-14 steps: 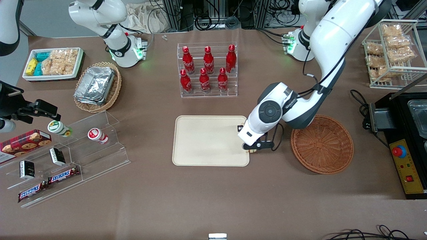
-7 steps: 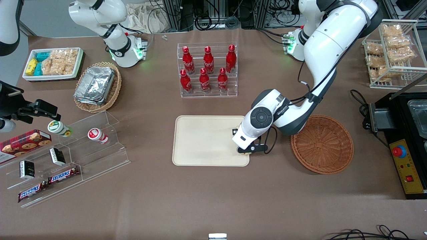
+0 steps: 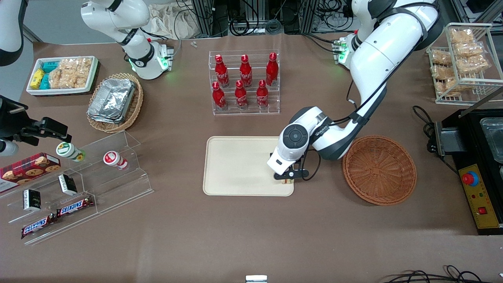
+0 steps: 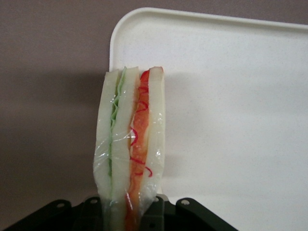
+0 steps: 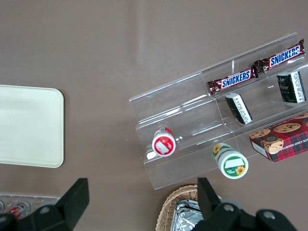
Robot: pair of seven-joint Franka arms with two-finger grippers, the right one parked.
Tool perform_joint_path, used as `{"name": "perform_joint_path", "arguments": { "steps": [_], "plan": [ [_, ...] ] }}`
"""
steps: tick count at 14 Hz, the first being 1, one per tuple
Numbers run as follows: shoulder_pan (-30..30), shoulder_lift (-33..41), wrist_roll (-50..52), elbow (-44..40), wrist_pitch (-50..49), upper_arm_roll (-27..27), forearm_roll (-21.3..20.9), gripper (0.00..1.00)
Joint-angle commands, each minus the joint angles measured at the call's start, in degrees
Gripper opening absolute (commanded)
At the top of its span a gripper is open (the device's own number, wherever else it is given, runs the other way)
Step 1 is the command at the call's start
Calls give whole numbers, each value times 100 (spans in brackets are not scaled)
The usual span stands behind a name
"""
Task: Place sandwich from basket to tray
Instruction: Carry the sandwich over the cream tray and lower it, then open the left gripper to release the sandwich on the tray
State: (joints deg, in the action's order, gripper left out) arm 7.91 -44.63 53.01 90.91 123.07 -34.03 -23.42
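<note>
The gripper [image 3: 288, 180] hangs over the tray [image 3: 235, 165] near its corner closest to the basket [image 3: 379, 169]. Its fingers [image 4: 159, 204] clamp the wrapped sandwich [image 4: 130, 149] edge-on.

In the front view the arm's wrist covers nearly all of the gripper [image 3: 288, 179] and sandwich [image 3: 289, 181], low in mid-frame over the tray [image 3: 239, 165] corner. The wrist view's frame edge crops the sandwich [image 4: 129, 154], and the tray [image 4: 231, 96] runs out of frame.
</note>
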Motion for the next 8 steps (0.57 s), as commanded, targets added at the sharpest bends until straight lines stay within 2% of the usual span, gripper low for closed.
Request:
{"name": "perform_joint_path", "arguments": {
  "steps": [1,2,3,4,5,6,8],
  "plan": [
    [79,-107,157,-161,165,37,-154,0],
    [79,-116,165,-161,165,37,-154,14],
    [105,-116,191,-161,165,37,-145,45],
    [105,-107,227,-161,165,37,-145,62],
    [97,-98,236,-161,165,37,-145,87],
    [97,-89,236,-161,165,28,-128,100],
    [97,-72,236,-161,139,28,-110,100]
  ]
}}
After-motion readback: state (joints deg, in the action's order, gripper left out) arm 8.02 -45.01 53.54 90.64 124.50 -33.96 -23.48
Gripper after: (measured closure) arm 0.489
